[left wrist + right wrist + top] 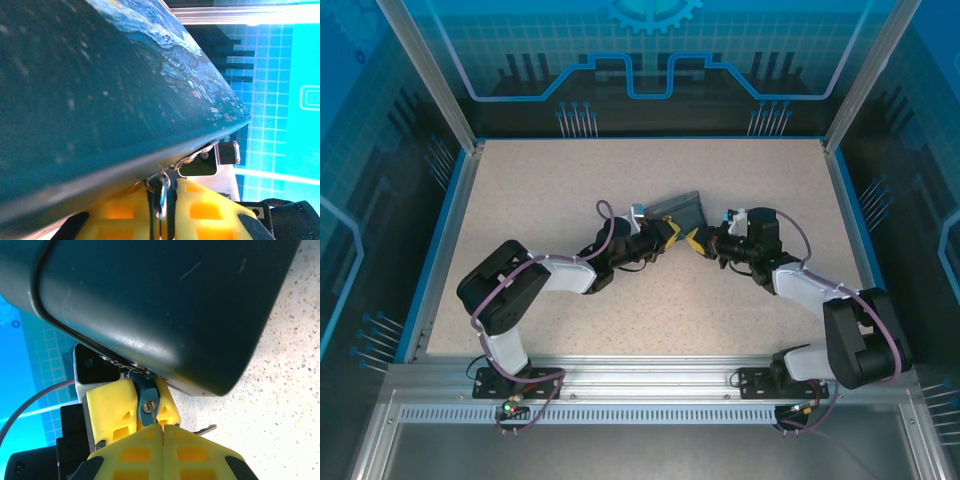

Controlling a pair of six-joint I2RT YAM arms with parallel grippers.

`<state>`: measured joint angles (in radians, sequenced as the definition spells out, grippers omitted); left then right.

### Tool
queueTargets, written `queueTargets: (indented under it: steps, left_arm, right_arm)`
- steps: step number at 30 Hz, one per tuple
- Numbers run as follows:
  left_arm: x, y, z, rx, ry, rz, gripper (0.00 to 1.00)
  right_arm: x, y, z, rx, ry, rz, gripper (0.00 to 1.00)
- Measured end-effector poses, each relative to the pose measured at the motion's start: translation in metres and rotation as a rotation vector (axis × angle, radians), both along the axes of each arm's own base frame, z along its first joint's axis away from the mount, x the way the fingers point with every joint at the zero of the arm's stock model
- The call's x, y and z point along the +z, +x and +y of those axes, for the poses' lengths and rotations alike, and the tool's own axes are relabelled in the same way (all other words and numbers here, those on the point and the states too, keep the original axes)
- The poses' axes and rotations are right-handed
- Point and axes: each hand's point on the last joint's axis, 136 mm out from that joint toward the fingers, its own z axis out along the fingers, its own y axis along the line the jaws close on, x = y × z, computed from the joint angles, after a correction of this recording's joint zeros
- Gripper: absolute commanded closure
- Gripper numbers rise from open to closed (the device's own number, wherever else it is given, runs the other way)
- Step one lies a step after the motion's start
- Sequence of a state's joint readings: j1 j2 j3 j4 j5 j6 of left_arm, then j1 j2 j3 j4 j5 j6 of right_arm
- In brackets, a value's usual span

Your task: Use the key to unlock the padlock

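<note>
Tabletop (570, 180) is carrying 2 arms that are meeting at its middle, where a big dark box (678, 208) is lying tilted just beyond their tips. Left claw (670, 230) is pinching the small padlock, right at the box's lower edge. Right claw (162, 430) is sitting clenched on the thin key, its tips just beneath the padlock. The left claw appears to be gripping the padlock, but any push or twist on the key is risking sliding the padlock away, or levering the thin key out of the right claw.
</note>
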<state>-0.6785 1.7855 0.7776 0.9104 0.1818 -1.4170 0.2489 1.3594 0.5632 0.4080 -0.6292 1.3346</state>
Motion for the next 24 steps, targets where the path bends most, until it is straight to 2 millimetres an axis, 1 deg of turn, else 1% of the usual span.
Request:
queueTargets:
  steps: [7, 14, 24]
  left_arm:
    - [0.002, 0.005, 0.004, 0.026, -0.012, 0.005, 1.00]
    - [0.006, 0.007, 0.005, 0.039, -0.027, -0.002, 1.00]
    - [0.017, 0.009, 0.005, 0.043, -0.056, -0.038, 1.00]
  right_arm:
    - [-0.001, 0.007, 0.003, 0.012, 0.004, -0.042, 1.00]
    - [0.006, 0.010, 0.004, 0.007, 0.029, -0.059, 1.00]
    - [0.018, 0.010, 0.004, -0.003, 0.061, -0.069, 1.00]
